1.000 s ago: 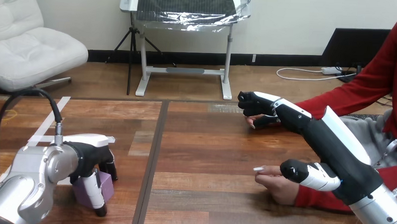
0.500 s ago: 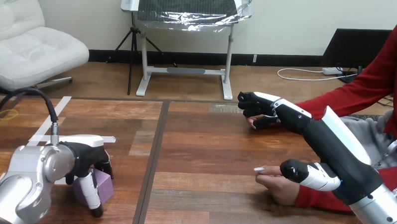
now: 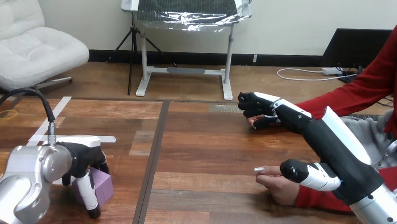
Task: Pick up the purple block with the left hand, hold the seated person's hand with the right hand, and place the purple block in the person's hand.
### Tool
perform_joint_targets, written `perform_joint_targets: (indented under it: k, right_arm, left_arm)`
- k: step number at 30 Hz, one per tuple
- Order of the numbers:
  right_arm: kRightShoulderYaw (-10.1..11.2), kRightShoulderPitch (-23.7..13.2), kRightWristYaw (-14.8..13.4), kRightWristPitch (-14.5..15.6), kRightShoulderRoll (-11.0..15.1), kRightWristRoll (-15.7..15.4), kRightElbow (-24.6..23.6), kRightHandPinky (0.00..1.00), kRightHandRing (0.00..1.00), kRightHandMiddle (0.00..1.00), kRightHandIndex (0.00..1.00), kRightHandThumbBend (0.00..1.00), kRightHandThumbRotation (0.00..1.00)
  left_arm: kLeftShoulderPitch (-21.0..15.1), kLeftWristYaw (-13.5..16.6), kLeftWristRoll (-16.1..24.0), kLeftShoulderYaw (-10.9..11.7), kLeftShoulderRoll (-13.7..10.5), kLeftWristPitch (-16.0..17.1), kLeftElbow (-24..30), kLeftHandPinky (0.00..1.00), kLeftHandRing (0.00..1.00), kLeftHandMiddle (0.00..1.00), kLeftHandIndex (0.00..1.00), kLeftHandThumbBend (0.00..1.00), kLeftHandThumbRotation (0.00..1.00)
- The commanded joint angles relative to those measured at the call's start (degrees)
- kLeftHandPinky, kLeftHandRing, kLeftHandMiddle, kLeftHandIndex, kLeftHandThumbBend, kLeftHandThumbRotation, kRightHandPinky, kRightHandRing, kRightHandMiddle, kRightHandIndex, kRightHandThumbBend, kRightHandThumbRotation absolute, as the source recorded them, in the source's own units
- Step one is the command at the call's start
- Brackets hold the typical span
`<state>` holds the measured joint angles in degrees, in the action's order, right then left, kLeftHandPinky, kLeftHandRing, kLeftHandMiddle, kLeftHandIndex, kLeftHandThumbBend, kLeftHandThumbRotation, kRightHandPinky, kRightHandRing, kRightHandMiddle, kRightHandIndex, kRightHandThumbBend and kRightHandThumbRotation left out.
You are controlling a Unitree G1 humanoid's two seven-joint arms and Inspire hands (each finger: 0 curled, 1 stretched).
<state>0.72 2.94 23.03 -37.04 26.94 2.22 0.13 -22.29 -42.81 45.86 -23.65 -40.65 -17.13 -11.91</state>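
Observation:
The purple block [image 3: 103, 184] rests on the table near its front left. My left hand [image 3: 82, 163] is over it from the left, fingers curled down on its far side and thumb [image 3: 88, 195] against its near side. My right hand [image 3: 305, 126] reaches across the right half of the table. Its fingers [image 3: 256, 105] are open in front of the person's farther hand [image 3: 251, 122], most of which they hide. The person's nearer hand [image 3: 274, 184] lies on the table under my right thumb [image 3: 306, 174].
Strips of pale tape [image 3: 52, 118] cross the table's left part, and a yellow rubber band [image 3: 7, 114] lies at the far left. A dark seam [image 3: 152, 155] runs down the table's middle. The person's red sleeves [image 3: 346, 95] come in from the right.
My left hand has slid a little to the left and nearer, with its thumb moving along the block's near side. The block has hardly moved. The right hand and both of the person's hands are unchanged.

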Motion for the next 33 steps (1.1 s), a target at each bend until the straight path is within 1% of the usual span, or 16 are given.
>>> perform_joint_targets:
  k: [1,4,8,10,11,12,16,18,19,20,21,24,29,31,33]
  right_arm:
    - [1.7,-2.2,0.2,-0.5,0.6,1.2,-1.6,0.71,0.80,0.83,0.85,1.00,1.00]
    - [1.6,-2.3,0.3,-0.6,0.7,1.3,-1.4,0.72,0.80,0.83,0.85,1.00,1.00]
    - [1.6,-2.4,0.4,-0.4,0.7,1.5,-1.5,0.72,0.80,0.83,0.85,1.00,1.00]
    - [1.6,-2.5,0.6,-0.4,0.7,1.7,-1.4,0.72,0.80,0.83,0.85,1.00,1.00]
    - [1.6,-2.5,0.6,-0.5,0.7,1.7,-1.4,0.72,0.80,0.83,0.85,1.00,1.00]
    - [1.6,-2.6,0.7,-0.5,0.7,1.7,-1.3,0.72,0.80,0.83,0.85,1.00,1.00]
    - [1.6,-2.7,0.8,-0.6,0.7,2.0,-1.1,0.72,0.80,0.83,0.85,1.00,1.00]
    - [1.6,-2.7,0.9,-0.6,0.7,2.0,-1.0,0.72,0.80,0.83,0.85,1.00,1.00]
    - [1.7,-2.8,0.9,-0.6,0.7,2.0,-0.9,0.72,0.80,0.83,0.85,1.00,1.00]
    - [1.7,-2.8,1.0,-0.7,0.7,2.0,-0.9,0.72,0.80,0.83,0.85,1.00,1.00]
    - [1.7,-2.8,1.0,-0.7,0.7,2.1,-0.9,0.72,0.80,0.83,0.85,1.00,1.00]
    - [1.8,-2.9,1.0,-0.7,0.7,1.9,-1.0,0.72,0.80,0.83,0.85,1.00,1.00]
    - [1.8,-2.9,1.0,-0.7,0.6,1.9,-0.8,0.72,0.80,0.83,0.85,1.00,1.00]
    - [1.8,-2.9,1.0,-0.7,0.6,2.0,-0.8,0.72,0.80,0.83,0.85,1.00,1.00]
    - [1.9,-3.0,0.8,-1.1,0.6,1.6,-0.6,0.72,0.80,0.83,0.85,1.00,1.00]
  left_arm:
    - [-1.0,0.1,1.1,1.3,-1.6,-1.1,2.9,0.56,0.81,0.87,0.77,0.82,0.00]
    - [-0.8,0.0,0.9,1.5,-1.7,-1.6,3.2,0.53,0.79,0.87,0.77,0.80,0.00]
    - [-0.2,0.9,1.0,2.0,-1.4,-3.0,3.6,0.48,0.75,0.86,0.76,0.79,0.00]
    - [0.0,1.5,1.0,2.1,-1.4,-3.2,3.7,0.42,0.67,0.85,0.75,0.79,0.00]
    - [0.1,2.2,0.6,2.5,-1.0,-3.5,3.3,0.40,0.64,0.84,0.74,0.79,0.00]
    - [0.2,2.7,0.4,2.7,-0.8,-3.7,3.0,0.34,0.53,0.73,0.71,0.77,0.00]
    - [0.5,4.5,-0.5,3.5,0.1,-5.0,2.4,0.26,0.40,0.57,0.65,0.72,0.00]
    - [0.9,6.2,-0.5,3.7,0.4,-5.1,2.3,0.25,0.36,0.52,0.61,0.72,0.00]
    - [1.0,6.6,-0.5,3.7,0.4,-5.1,2.3,0.25,0.35,0.50,0.59,0.72,0.00]
    - [1.4,7.9,-0.3,3.9,0.5,-5.0,2.5,0.24,0.34,0.49,0.58,0.72,0.00]
    - [1.6,8.8,-0.2,4.0,0.5,-4.9,2.6,0.27,0.36,0.48,0.54,0.74,0.00]
    - [2.1,10.9,0.2,4.1,0.9,-5.1,2.7,0.30,0.39,0.48,0.50,0.75,0.00]
    - [2.7,13.2,0.3,4.2,1.3,-5.9,2.9,0.34,0.44,0.51,0.47,0.74,0.00]
    - [2.8,13.6,0.2,4.2,1.4,-6.2,2.9,0.35,0.45,0.51,0.46,0.74,0.00]
    - [3.0,14.7,0.0,4.3,1.5,-6.0,2.9,0.36,0.45,0.52,0.46,0.75,0.00]
